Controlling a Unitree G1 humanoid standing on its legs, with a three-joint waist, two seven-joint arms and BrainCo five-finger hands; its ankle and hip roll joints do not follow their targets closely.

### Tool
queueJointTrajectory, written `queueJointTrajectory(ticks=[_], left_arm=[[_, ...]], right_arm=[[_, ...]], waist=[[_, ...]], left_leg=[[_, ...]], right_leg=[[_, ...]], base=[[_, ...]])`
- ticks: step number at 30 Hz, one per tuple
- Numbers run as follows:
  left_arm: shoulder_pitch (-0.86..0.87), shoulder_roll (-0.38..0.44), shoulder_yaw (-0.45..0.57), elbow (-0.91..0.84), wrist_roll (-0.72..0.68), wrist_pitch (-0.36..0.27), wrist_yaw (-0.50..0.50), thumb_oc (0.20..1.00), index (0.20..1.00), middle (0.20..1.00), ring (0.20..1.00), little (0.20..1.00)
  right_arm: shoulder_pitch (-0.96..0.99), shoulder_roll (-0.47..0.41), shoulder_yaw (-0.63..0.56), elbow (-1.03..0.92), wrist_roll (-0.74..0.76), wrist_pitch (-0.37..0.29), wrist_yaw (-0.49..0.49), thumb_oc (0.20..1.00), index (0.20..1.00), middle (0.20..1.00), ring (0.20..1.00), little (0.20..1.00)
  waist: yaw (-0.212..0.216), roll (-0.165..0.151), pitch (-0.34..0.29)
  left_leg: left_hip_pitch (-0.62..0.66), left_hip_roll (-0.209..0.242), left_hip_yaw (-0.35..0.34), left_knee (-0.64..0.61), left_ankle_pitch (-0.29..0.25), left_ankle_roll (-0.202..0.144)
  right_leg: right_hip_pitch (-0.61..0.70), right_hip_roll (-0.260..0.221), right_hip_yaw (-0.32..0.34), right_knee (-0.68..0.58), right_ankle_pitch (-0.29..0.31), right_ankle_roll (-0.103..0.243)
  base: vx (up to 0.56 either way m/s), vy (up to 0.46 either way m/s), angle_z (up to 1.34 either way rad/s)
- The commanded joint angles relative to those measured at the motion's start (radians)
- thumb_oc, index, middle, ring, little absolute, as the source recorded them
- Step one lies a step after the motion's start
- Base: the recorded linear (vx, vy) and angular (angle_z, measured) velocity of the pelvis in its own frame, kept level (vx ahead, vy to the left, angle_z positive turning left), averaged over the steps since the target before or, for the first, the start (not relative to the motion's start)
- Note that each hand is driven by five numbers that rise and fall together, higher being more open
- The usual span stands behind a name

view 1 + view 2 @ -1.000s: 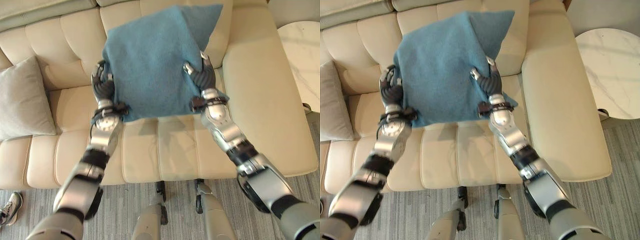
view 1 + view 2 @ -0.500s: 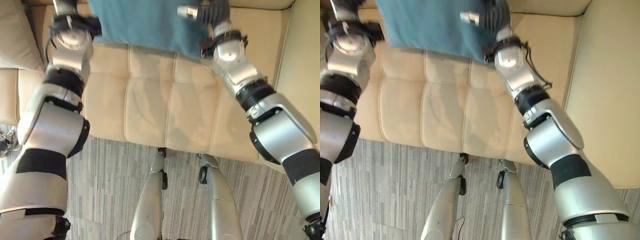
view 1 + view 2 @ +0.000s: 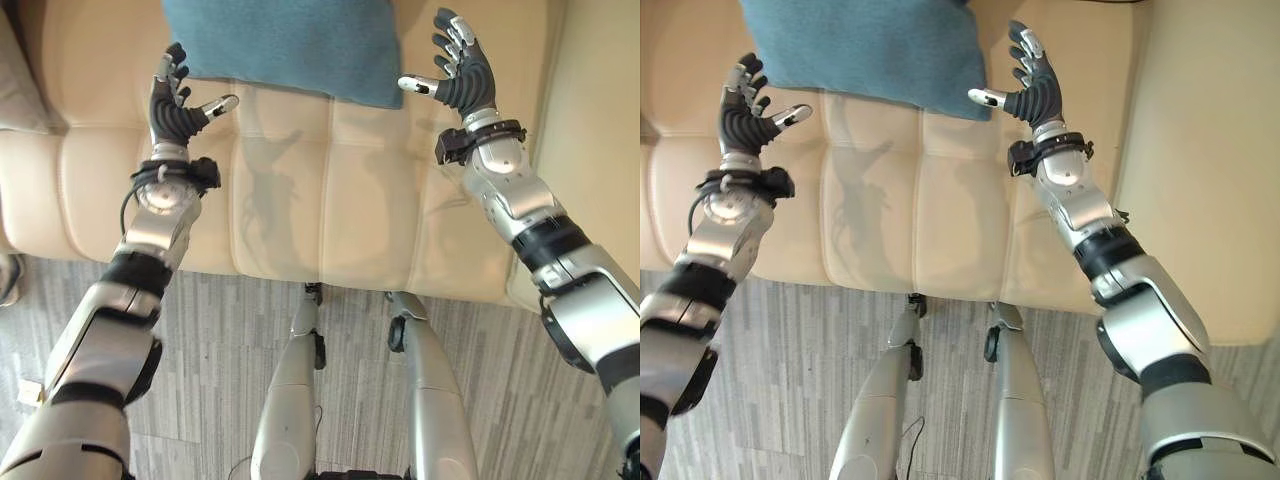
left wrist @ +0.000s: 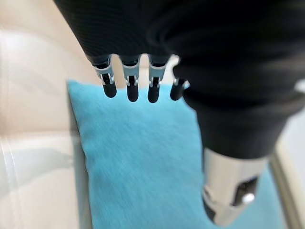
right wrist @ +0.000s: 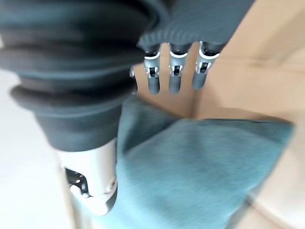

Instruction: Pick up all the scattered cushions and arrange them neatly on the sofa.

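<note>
The blue cushion point(image 3: 285, 45) lies on the cream sofa point(image 3: 330, 200), between and just beyond the left robot hand point(image 3: 172, 100) and right robot hand point(image 3: 462, 72), both released, fingers spread.

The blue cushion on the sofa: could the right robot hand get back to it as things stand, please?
Probably yes. The right robot hand is open beside the blue cushion, with its thumb tip right at the cushion's edge.
</note>
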Motion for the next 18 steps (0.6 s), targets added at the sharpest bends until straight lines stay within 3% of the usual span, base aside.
queueJointTrajectory(ticks=[1, 4, 5, 9, 12, 18], left_arm=[[0.108, 0.026, 0.100, -0.089, 0.023, -0.074, -0.022, 1.000, 1.000, 1.000, 1.000, 1.000], [0.330, 0.005, 0.180, -0.208, 0.061, -0.060, -0.073, 1.000, 1.000, 1.000, 1.000, 1.000], [0.499, -0.007, 0.225, -0.274, 0.105, -0.039, -0.123, 1.000, 1.000, 1.000, 1.000, 1.000], [0.791, -0.047, 0.274, -0.319, 0.221, 0.005, -0.226, 1.000, 1.000, 1.000, 1.000, 1.000], [0.972, -0.117, 0.273, -0.160, 0.331, 0.036, -0.284, 1.000, 1.000, 1.000, 1.000, 1.000], [1.017, -0.191, 0.261, 0.009, 0.406, 0.053, -0.270, 1.000, 1.000, 1.000, 1.000, 1.000]], right_arm=[[0.145, -0.021, -0.099, -0.171, -0.153, -0.068, 0.026, 1.000, 1.000, 1.000, 1.000, 1.000], [0.412, -0.083, -0.188, -0.346, -0.259, -0.070, 0.074, 1.000, 1.000, 1.000, 1.000, 1.000], [0.627, -0.111, -0.261, -0.437, -0.319, -0.074, 0.120, 1.000, 1.000, 1.000, 1.000, 1.000], [0.993, -0.112, -0.349, -0.491, -0.379, -0.064, 0.237, 1.000, 1.000, 1.000, 1.000, 1.000], [1.196, -0.075, -0.336, -0.300, -0.483, -0.033, 0.315, 1.000, 1.000, 1.000, 1.000, 1.000], [1.237, -0.002, -0.338, -0.091, -0.545, 0.005, 0.296, 1.000, 1.000, 1.000, 1.000, 1.000]], waist=[[0.008, -0.040, -0.074], [-0.003, -0.046, -0.107], [-0.012, -0.052, -0.130], [-0.038, -0.060, -0.194], [-0.066, -0.067, -0.274], [-0.087, -0.069, -0.322]], left_leg=[[0.142, -0.056, 0.013, 0.008, -0.152, 0.016], [0.212, -0.057, 0.020, -0.007, -0.164, 0.020], [0.271, -0.054, 0.026, -0.011, -0.179, 0.023], [0.378, -0.058, 0.037, -0.012, -0.203, 0.036], [0.508, -0.065, 0.063, -0.020, -0.227, 0.049], [0.623, -0.079, 0.108, -0.053, -0.256, 0.067]], right_leg=[[0.188, -0.018, 0.017, -0.253, 0.033, 0.140], [0.262, -0.030, 0.009, -0.263, 0.028, 0.143], [0.325, -0.039, 0.001, -0.264, 0.018, 0.148], [0.445, -0.046, -0.008, -0.275, 0.002, 0.158], [0.563, -0.039, 0.002, -0.285, -0.007, 0.174], [0.619, -0.034, 0.037, -0.292, 0.012, 0.192]], base=[[0.03, 0.013, -0.04], [0.08, 0.043, -0.03], [0.13, 0.081, 0.02], [0.13, 0.089, -0.03], [0.10, 0.179, -0.23], [-0.01, 0.117, -0.35]])
